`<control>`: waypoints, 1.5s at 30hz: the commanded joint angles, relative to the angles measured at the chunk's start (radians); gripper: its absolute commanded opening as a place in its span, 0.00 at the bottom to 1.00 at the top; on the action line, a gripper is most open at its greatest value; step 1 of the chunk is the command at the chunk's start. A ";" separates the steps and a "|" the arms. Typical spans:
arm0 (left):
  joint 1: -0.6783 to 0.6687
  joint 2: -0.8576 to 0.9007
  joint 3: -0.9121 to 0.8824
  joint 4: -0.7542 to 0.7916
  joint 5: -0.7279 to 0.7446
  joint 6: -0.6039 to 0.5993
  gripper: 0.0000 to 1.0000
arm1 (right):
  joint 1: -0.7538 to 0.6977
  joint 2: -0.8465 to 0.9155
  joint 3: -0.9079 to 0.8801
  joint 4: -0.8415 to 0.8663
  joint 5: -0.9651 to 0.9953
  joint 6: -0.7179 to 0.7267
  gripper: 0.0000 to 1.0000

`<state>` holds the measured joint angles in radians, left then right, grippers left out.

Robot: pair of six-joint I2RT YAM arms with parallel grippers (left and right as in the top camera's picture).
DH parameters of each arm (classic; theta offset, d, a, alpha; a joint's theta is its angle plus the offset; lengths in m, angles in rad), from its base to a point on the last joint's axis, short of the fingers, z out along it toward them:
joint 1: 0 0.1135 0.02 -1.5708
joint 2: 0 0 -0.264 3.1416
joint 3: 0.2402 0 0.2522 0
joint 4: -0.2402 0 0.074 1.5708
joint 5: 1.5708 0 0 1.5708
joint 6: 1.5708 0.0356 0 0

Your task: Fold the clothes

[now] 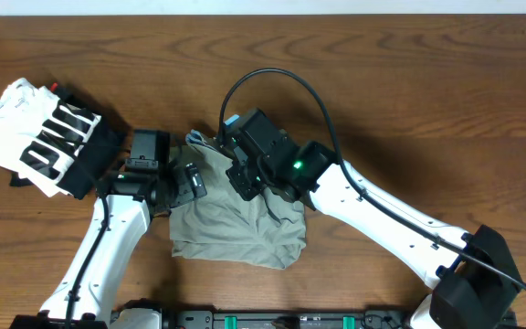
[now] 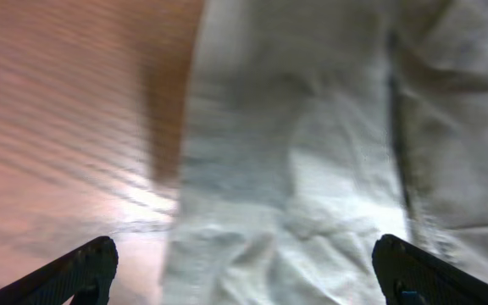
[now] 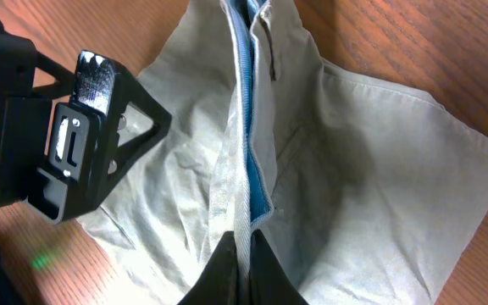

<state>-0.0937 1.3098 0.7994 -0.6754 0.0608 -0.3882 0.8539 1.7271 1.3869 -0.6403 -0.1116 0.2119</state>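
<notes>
Black-and-white striped garments [image 1: 35, 137] lie bunched at the far left of the wooden table [image 1: 382, 91], well apart from the clothes [image 1: 236, 228]. Just right of that pile, the left arm reaches up from the near edge. The left gripper [image 1: 188, 181] sits at the left edge of the khaki cloth. In its wrist view its 2 fingers [image 2: 87, 267] stand wide apart with nothing between them. Below them are bare wood on the left and pale, blurred, wrinkled fabric on the right.

The clothes lie in the middle of the table, crumpled rather than flat. Their long axis runs from a narrow bunched end at the far left, behind the grippers, to a broad end at the near right. The near edge is folded and fairly straight.

The right gripper [image 3: 244, 263] is clamped on a raised ridge of the cloth. A stitched seam with blue lining [image 3: 251, 161] runs straight away from the pinched fingertips. I cannot tell which end is the waistband.

The right arm stretches away to the near-right corner, with a black cable [image 1: 281, 78] looping above it.
</notes>
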 commanded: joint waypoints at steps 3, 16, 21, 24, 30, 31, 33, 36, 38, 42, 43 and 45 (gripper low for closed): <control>0.040 -0.040 0.004 -0.005 -0.089 0.012 0.98 | 0.004 0.003 0.025 0.021 -0.071 -0.056 0.09; 0.121 -0.353 0.018 -0.021 -0.087 0.009 0.98 | -0.041 -0.004 0.025 0.068 -0.262 -0.195 0.45; 0.121 -0.360 0.018 -0.046 -0.024 0.009 0.98 | -0.139 -0.050 0.025 0.039 -0.162 -0.086 0.45; 0.121 -0.324 0.018 -0.047 0.051 0.013 0.98 | -0.190 -0.075 0.025 -0.002 -0.164 -0.078 0.45; 0.121 -0.165 0.018 -0.023 0.220 0.080 0.98 | -0.278 -0.085 0.025 -0.182 -0.109 -0.078 0.47; 0.121 -0.132 0.018 -0.013 0.239 0.090 0.98 | -0.288 -0.085 0.025 -0.208 -0.097 -0.078 0.47; 0.121 -0.056 0.018 0.011 0.241 0.100 0.98 | -0.307 -0.085 0.025 -0.246 -0.086 -0.078 0.47; 0.122 0.058 0.018 0.066 0.236 0.100 0.98 | -0.326 -0.085 0.025 -0.277 -0.086 -0.078 0.47; 0.121 0.122 0.018 0.100 0.210 0.100 0.98 | -0.330 -0.085 0.025 -0.283 -0.086 -0.078 0.47; 0.121 0.221 0.018 0.159 0.182 0.099 0.98 | -0.330 -0.085 0.025 -0.284 -0.086 -0.078 0.47; 0.121 0.240 0.018 0.167 0.182 0.099 0.98 | -0.330 -0.085 0.025 -0.284 -0.086 -0.078 0.47; 0.121 0.277 0.018 0.177 0.182 0.099 0.98 | -0.330 -0.085 0.025 -0.284 -0.086 -0.078 0.47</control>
<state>0.0238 1.5490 0.7998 -0.5045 0.2558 -0.3088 0.5297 1.6539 1.3956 -0.9230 -0.2050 0.1253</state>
